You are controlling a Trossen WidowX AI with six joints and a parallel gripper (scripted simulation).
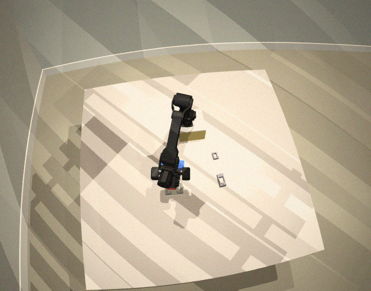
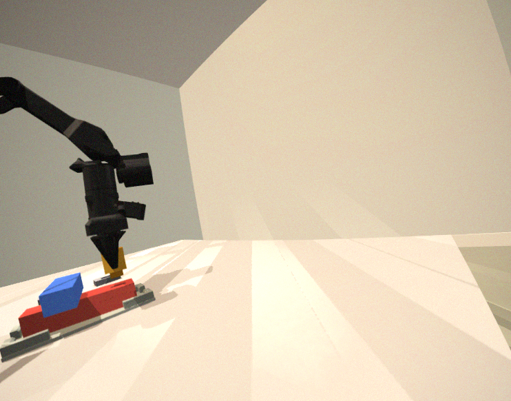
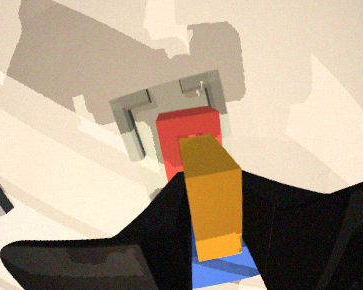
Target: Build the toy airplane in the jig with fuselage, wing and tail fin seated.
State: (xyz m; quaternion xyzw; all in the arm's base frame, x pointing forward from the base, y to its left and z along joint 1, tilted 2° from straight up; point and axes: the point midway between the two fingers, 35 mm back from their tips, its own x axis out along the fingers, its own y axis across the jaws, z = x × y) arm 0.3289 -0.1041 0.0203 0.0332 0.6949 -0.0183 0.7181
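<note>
The orange tail fin [image 2: 120, 258] [image 3: 214, 205] hangs tab-down near the red fuselage's [image 2: 105, 299] [image 3: 188, 131] tail socket, the claw [image 2: 114, 266] [image 3: 201, 176] closed on its sides presumably to keep the tab free, while the blue wing [image 2: 61, 294] [image 3: 213, 274] [image 1: 181, 164] lies across the fuselage toward seven o'clock in the exterior view.

The arm [image 1: 173, 135] [image 2: 48, 111] is matte black, with a grey band and blocky, cylindrical housings.
</note>
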